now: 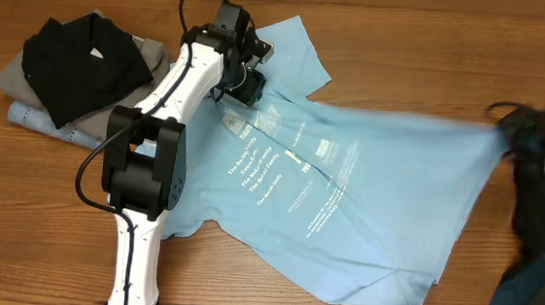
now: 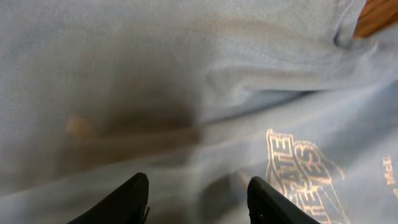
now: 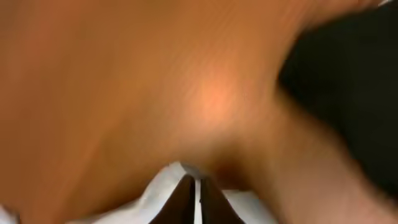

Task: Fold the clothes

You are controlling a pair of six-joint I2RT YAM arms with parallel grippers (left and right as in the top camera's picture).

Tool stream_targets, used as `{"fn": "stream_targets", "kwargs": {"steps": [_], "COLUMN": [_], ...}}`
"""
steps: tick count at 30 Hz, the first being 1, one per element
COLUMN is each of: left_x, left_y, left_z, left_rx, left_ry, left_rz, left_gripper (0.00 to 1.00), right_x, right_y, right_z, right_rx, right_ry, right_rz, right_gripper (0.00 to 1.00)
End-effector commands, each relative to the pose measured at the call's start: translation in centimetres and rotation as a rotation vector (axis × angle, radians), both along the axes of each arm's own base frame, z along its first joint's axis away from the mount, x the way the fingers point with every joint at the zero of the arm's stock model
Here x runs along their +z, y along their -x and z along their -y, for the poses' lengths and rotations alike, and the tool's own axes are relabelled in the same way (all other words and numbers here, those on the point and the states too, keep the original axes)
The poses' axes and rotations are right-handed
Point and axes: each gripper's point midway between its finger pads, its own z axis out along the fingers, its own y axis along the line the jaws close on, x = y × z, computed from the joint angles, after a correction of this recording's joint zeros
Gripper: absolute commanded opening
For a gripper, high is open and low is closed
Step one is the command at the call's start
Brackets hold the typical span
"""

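Overhead view: the large light blue fabric T-shirt point(image 1: 347, 197) lies across mid-frame, long axis left to right; the right gripper point(image 1: 510, 132), at the right edge, grips its end. Left wrist view: the left gripper point(image 2: 196, 199) stands half-wide above the shirt, holding nothing. Right wrist view: jaws pinched on pale cloth.

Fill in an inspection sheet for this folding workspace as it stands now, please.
Surface: wooden table.
Job's things: light blue T-shirt spread across the middle with its lettering showing, its right edge stretched taut. A black garment lies on a grey garment and a denim-blue garment, piled at far left.
Clutter: nothing seen.
Grippers: left gripper open, fingers apart over the shirt near its collar. Right gripper shut on the shirt's right edge.
Cables: black cable loops along the left arm. A second cable shows by the right arm.
Surroundings: dark area on the table in the right wrist view, too blurred to tell.
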Motion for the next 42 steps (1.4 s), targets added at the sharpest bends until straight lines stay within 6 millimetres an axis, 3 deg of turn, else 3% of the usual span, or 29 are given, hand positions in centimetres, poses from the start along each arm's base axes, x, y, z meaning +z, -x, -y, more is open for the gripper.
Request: {"fn": "stream_targets", "kwargs": {"steps": [1,3,5,8,12,14,15,16,17,18,22,26,33,36,38,42], "left_x": [-0.3,-0.4,-0.4,-0.4,-0.1,0.7,1.0,1.4,1.9,2.2,3.4,1.7,-4.3,-6.2,-7.6,-8.3], "left_y": [0.1,0.3,0.4,0.4,0.1,-0.8,-1.2,-1.7,-2.3,-3.1,-6.7,-8.0,-7.9,-8.4,-9.4,-11.1], "left_z": [-0.5,-0.5,-0.5,-0.5,-0.4,0.0,0.2,0.4,0.7,0.9,2.4,3.1,3.0,1.8,-0.7,-6.5], "left_rx": [0.002,0.004,0.004,0.004,0.003,0.000,-0.001,-0.003,-0.005,-0.006,-0.009,-0.015,-0.015,0.025,0.123,0.349], "left_ry": [-0.010,-0.011,-0.011,-0.011,-0.006,0.004,0.009,0.015,0.023,0.034,0.106,0.139,0.137,0.099,0.025,-0.043], "left_rz": [-0.012,-0.020,-0.023,-0.022,-0.014,0.024,0.041,0.063,0.093,0.129,0.281,0.314,0.244,0.242,0.257,0.277], "left_gripper": [0.55,0.55,0.59,0.62,0.62,0.46,0.29,0.18,0.08,0.04,0.04,0.04,0.04,0.04,0.04,0.04], "right_x": [2.6,2.3,1.8,0.8,-0.1,-0.6,-0.7,-0.9,-1.1,-1.3,-1.8,-1.9,-1.9,-1.9,-2.1,-3.1], "right_y": [-0.1,0.2,0.7,1.8,2.6,3.0,3.3,3.5,3.8,4.1,5.5,5.9,5.6,5.6,5.6,6.6], "right_z": [3.7,3.5,2.8,1.5,-2.2,-4.7,-5.4,-6.0,-6.9,-8.0,-12.0,-14.4,-17.4,-18.2,-18.8,-20.2], "right_rx": [-0.100,-0.068,-0.022,-0.006,0.075,0.133,0.143,0.155,0.171,0.194,0.279,0.343,0.419,0.430,0.443,0.459], "right_ry": [0.029,0.005,-0.014,-0.068,-0.204,-0.261,-0.271,-0.279,-0.289,-0.301,-0.335,-0.338,-0.328,-0.325,-0.325,-0.337], "right_rz": [0.106,0.098,0.066,0.011,-0.035,-0.077,-0.096,-0.115,-0.138,-0.165,-0.264,-0.302,-0.314,-0.317,-0.323,-0.365], "right_gripper": [0.75,0.88,0.92,0.91,0.81,0.65,0.58,0.47,0.41,0.38,0.34,0.33,0.31,0.31,0.30,0.29]}}
